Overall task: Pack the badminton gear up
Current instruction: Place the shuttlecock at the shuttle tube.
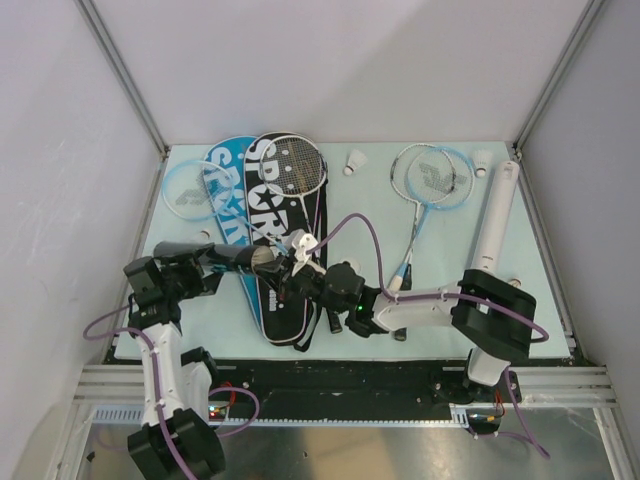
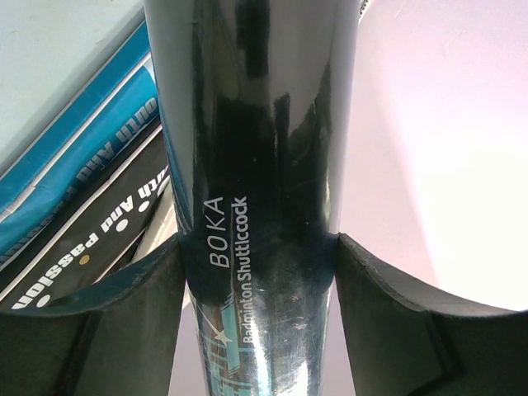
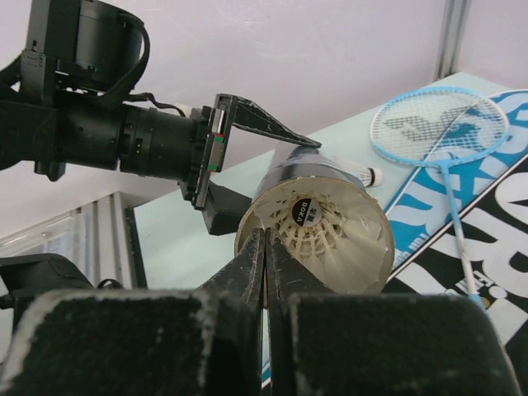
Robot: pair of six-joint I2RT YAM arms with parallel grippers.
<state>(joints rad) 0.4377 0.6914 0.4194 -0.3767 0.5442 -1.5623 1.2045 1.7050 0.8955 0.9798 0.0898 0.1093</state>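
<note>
My left gripper is shut on the glossy black tube, which it holds level above the covers. A white feather shuttlecock sits in the tube's open mouth, feathers facing out. My right gripper is shut, its fingertips resting against the feather skirt at the rim; in the top view it is just right of the tube. I see nothing between its fingers.
Black cover and blue cover lie left of centre, with a racket on the black one and a blue racket at far left. Two more rackets, the white tube and two shuttlecocks lie right.
</note>
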